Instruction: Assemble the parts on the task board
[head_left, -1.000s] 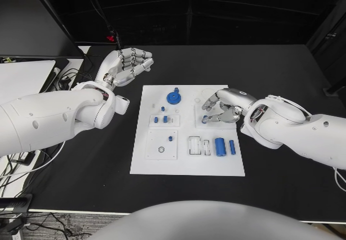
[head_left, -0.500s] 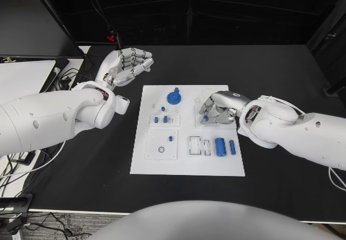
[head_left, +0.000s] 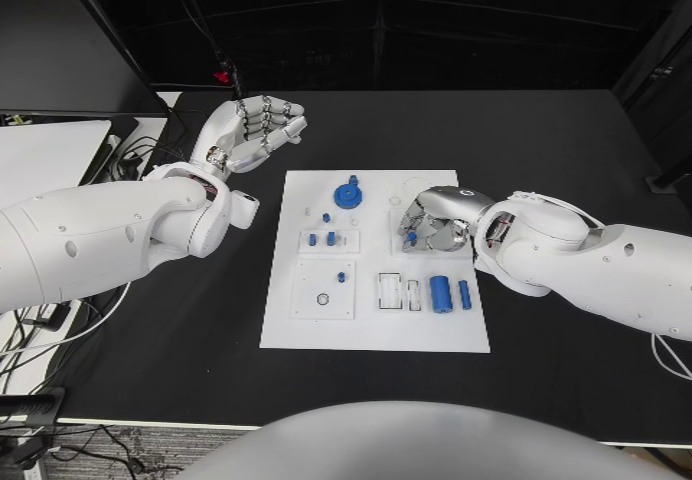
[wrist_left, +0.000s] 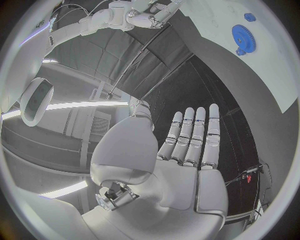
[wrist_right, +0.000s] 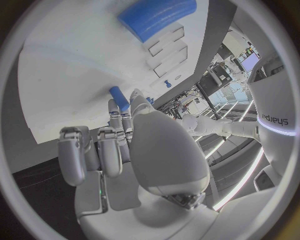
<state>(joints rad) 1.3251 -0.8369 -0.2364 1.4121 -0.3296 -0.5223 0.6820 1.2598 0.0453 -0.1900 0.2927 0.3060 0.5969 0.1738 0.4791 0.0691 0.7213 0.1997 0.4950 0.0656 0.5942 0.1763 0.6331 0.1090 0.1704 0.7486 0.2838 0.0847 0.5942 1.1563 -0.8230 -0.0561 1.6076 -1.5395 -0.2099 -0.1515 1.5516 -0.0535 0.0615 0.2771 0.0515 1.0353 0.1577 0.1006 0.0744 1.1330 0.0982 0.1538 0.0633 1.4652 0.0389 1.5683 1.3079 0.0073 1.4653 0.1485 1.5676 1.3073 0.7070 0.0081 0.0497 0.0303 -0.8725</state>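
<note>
The white task board (head_left: 375, 325) lies mid-table, also seen as the task board (wrist_right: 62, 75). On it are a blue gear (head_left: 348, 194), two blue cylinders (head_left: 440, 294) side by side, and small blue pegs (head_left: 329, 238). My right hand (head_left: 433, 220) hovers low over the board's right upper part with its fingers curled down. A small blue peg (wrist_right: 119, 97) sits pinched between its thumb and a fingertip, just above the board. My left hand (head_left: 260, 125) is raised beyond the board's far left corner, its palm bare and fingers straight in the left wrist view (wrist_left: 187, 150).
A white panel (head_left: 43, 150) and cables lie at the table's left edge. A black ring (head_left: 323, 298) sits in a recess near the board's left front. Bare black table (head_left: 577, 140) extends right of the board and behind it.
My right hand has shifted a little left over the board and curled its fingers down around the small blue peg. The left hand has stayed where it was.
</note>
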